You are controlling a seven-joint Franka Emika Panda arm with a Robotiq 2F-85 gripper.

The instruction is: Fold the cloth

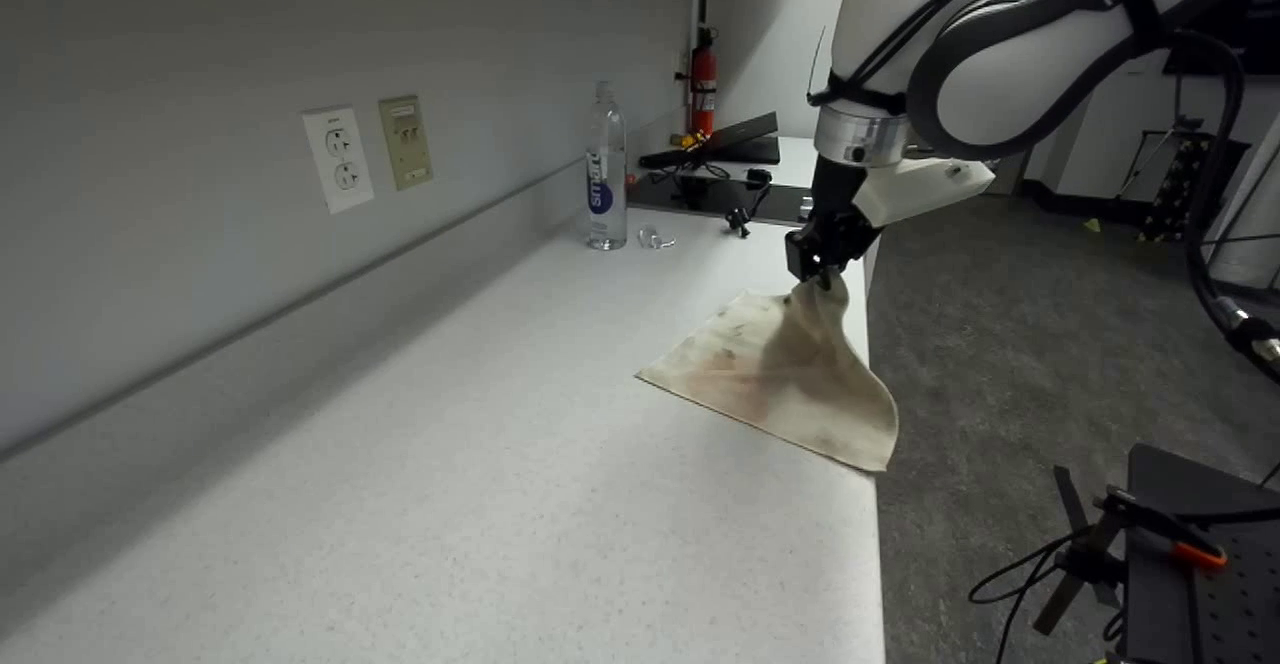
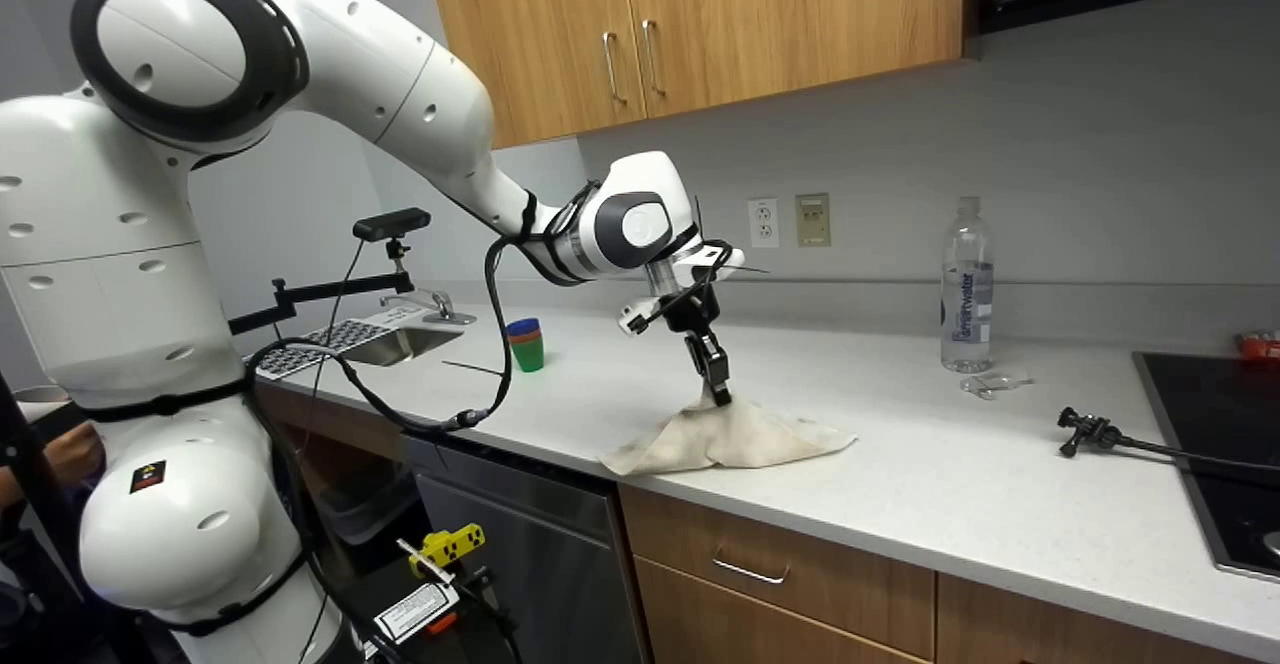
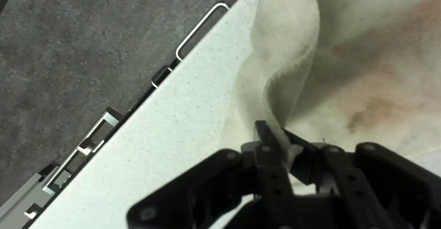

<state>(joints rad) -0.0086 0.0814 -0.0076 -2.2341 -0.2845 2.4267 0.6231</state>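
A stack of nested cups (image 2: 527, 348) stands on the counter (image 2: 1000, 484); the clear bottle's (image 2: 967, 299) contents are unclear. The gripper (image 3: 278, 132) pinches the cloth (image 1: 770, 379).

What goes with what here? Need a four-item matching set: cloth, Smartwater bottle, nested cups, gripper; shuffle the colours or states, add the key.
Things:
1. beige cloth
2. Smartwater bottle
3. nested cups
4. gripper

Colours or states:
A. transparent, standing upright
B. shut on item 1
C. pulled up to a peak, lower part on the countertop
D. blue, red and green

Pairs: 1-C; 2-A; 3-D; 4-B
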